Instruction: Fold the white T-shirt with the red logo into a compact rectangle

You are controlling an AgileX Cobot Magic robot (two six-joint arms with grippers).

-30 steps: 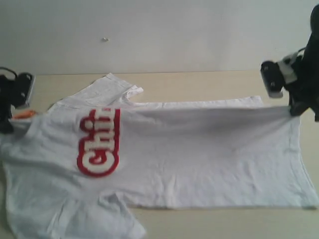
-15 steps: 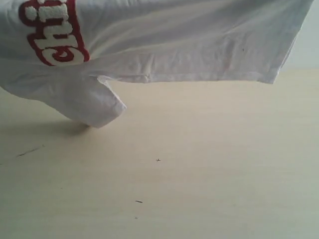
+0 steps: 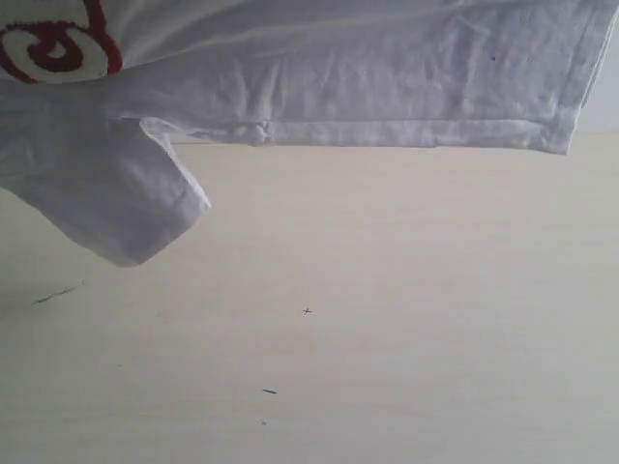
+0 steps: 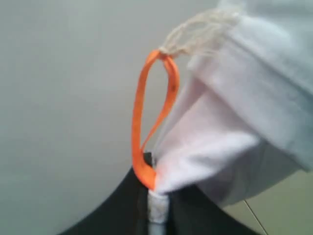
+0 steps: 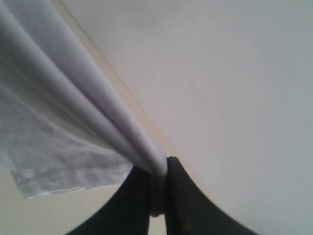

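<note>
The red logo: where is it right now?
In the exterior view only a piece of the red logo shows, at the upper left edge, on the white T-shirt hanging over the table.

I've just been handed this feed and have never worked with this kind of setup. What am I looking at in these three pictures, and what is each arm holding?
The machine is two robot arms, each ending in a two-fingered tool, with a small camera on each wrist. The wide picture comes from a separate camera watching the pale table. In it the white T-shirt hangs lifted across the top, one short sleeve drooping, and an edge of the red logo shows in the corner. The table below it shows only a few small dark marks. The left wrist picture looks along the left tool, shut on the shirt's fabric beside its orange neck tag. The right wrist picture shows the right tool, shut on a bunched fold of the shirt. Neither arm appears in the wide picture.
</note>
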